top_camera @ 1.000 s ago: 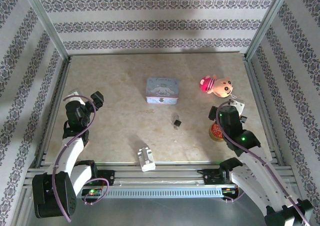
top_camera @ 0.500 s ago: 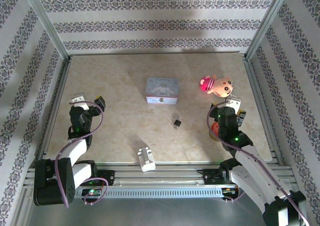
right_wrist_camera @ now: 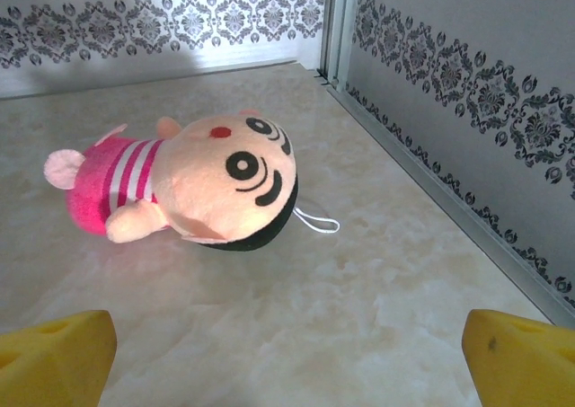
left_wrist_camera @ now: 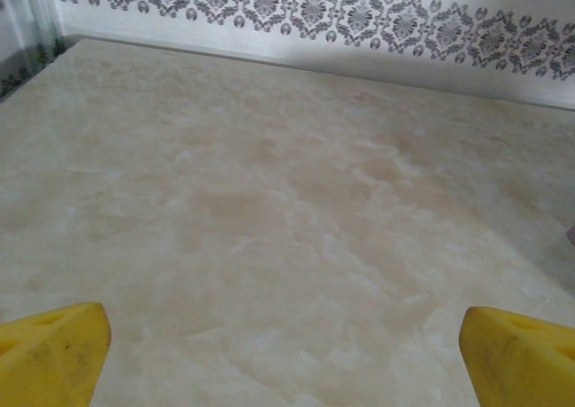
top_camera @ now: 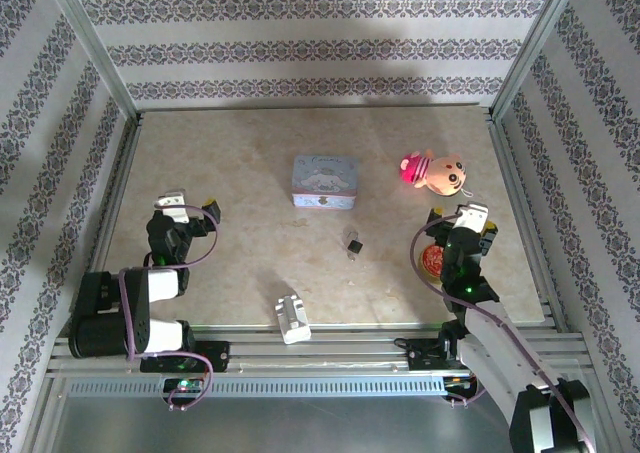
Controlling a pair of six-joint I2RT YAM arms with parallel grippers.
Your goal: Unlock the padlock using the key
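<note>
The small silver-grey padlock (top_camera: 353, 243) with dark parts lies mid-table, in front of the pale blue tin. I cannot make out the key apart from it. My left gripper (top_camera: 190, 205) hangs low at the table's left side, well left of the padlock. In the left wrist view the left gripper (left_wrist_camera: 286, 362) is open, its yellow fingertips (left_wrist_camera: 54, 353) wide apart over bare marble. My right gripper (top_camera: 468, 217) sits at the right side, open. The right wrist view shows the right gripper (right_wrist_camera: 287, 362) empty, facing the plush toy.
A pale blue tin (top_camera: 324, 181) stands behind the padlock. A pink plush toy (top_camera: 433, 171) (right_wrist_camera: 189, 187) lies at the back right. A whitish ridged block (top_camera: 292, 318) rests near the front edge. A red round object (top_camera: 433, 260) lies beside the right arm. Patterned walls enclose the table.
Both grippers have lowered slightly. The left gripper shifted right and nearer, the right gripper slightly right. Both stayed open.
</note>
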